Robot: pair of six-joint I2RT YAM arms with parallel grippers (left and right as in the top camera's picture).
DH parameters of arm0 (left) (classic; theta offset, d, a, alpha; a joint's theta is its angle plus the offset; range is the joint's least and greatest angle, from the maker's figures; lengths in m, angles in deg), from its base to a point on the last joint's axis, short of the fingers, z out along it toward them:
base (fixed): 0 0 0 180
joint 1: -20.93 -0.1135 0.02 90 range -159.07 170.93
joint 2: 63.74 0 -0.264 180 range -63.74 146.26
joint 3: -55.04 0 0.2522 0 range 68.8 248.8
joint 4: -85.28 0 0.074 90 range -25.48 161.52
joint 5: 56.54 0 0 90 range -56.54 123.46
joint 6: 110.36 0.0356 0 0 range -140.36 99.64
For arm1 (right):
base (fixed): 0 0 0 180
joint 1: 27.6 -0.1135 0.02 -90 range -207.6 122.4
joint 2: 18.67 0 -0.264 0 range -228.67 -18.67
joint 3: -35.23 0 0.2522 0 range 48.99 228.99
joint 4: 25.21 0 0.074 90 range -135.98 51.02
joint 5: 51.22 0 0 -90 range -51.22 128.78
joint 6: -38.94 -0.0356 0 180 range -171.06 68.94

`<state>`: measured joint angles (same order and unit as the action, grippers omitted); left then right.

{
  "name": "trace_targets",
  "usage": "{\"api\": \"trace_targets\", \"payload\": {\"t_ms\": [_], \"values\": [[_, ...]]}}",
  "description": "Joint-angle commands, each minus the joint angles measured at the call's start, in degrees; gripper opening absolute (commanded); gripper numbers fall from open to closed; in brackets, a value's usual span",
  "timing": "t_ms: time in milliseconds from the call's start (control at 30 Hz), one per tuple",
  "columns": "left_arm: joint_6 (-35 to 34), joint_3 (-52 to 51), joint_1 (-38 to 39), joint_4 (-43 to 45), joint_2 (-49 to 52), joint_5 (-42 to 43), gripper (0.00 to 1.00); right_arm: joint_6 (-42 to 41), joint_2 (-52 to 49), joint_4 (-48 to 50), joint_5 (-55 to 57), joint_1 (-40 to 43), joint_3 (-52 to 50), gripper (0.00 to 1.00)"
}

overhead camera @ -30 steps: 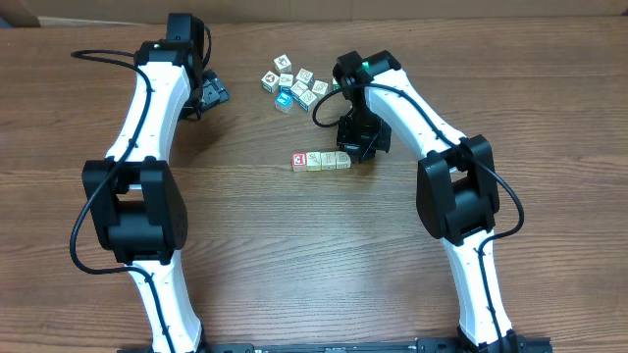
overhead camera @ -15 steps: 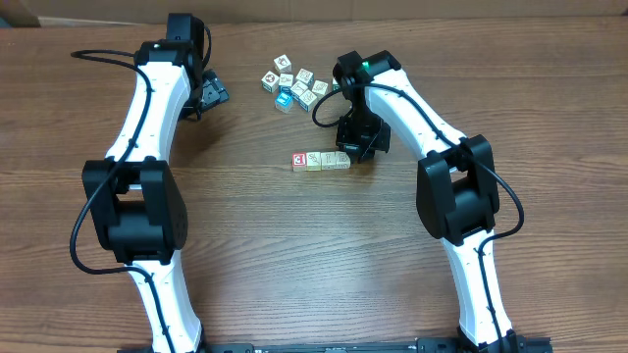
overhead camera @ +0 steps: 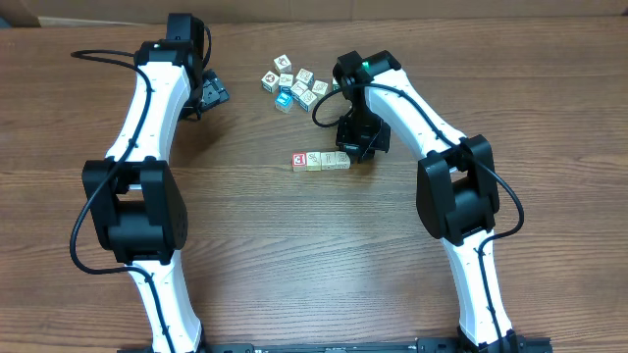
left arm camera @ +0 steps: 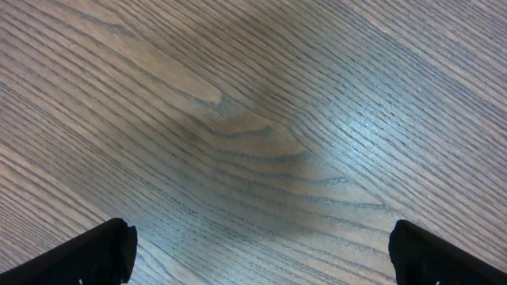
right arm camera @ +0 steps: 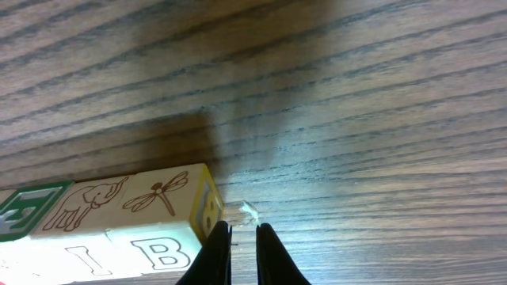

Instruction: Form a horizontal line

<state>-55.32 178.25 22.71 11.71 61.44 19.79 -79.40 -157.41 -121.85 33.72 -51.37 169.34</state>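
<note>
One horizontal line (overhead camera: 321,160), long axis laid 9-to-3 o'clock, right tool (right arm camera: 242,236) pressed together beside its 3 o'clock end, left tool (left arm camera: 261,249) spread.

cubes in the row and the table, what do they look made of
Cubes: probably wood, pale cream and matte, with printed drawings and letters. Table: wood or wood-look laminate, brown grain lines, a slight sheen under the light; which one is unclear.

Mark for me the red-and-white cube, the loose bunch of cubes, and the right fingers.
red-and-white cube (overhead camera: 298,160): overhead view, its top face.
loose bunch of cubes (overhead camera: 297,88): overhead view, a cube near the middle of the bunch.
right fingers (right arm camera: 272,260): right wrist view, the surface of one shut finger.
</note>
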Motion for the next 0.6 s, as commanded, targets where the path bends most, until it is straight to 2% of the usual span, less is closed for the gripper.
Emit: {"api": "trace_targets", "payload": {"t_ms": [0,333,567], "values": [[0.26,1.29,0.22,0.09,1.03,0.22,1.00,-0.35,0.83,0.15,2.05,-0.20,-0.42,0.08],[0.26,1.29,0.22,0.09,1.03,0.22,1.00,-0.39,0.83,0.22,8.96,0.44,-0.42,0.08],[0.26,1.29,0.22,0.09,1.03,0.22,1.00,-0.37,0.83,0.04,9.51,4.09,-0.42,0.08]]}}
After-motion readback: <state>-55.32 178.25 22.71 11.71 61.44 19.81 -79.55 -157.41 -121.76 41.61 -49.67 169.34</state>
